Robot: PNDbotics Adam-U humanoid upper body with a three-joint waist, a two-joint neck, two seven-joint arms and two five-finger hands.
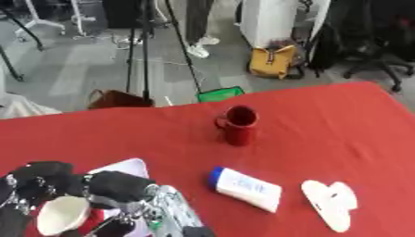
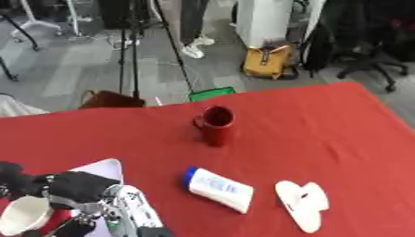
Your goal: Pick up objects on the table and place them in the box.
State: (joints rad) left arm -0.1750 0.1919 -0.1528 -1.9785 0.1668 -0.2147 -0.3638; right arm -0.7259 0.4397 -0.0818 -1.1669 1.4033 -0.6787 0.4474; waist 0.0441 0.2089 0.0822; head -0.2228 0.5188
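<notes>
The right hand, cut off at the lower left, curls round a white cup (image 1: 63, 215) over a half-hidden white box (image 1: 129, 167). Well right of the cup, a white tube (image 1: 246, 188) and flat white thing (image 1: 330, 203) lie on the red surface (image 1: 324, 125); a red mug (image 1: 237, 125) stands beyond.

Left eye view: looks down from the robot's head over the red table (image 1: 340, 120), facing outward toward the room floor beyond the far edge.
Right eye view: same height and tilt, set slightly to the side, so the red mug (image 2: 216, 125) sits further left in the picture.
Nearness: close; both hands fill the corner below and left of the mug.
Shared part: mug, white tube (image 1: 246, 188), white flat object (image 1: 330, 203), yellow bag (image 1: 272, 61) beyond the mug.
</notes>
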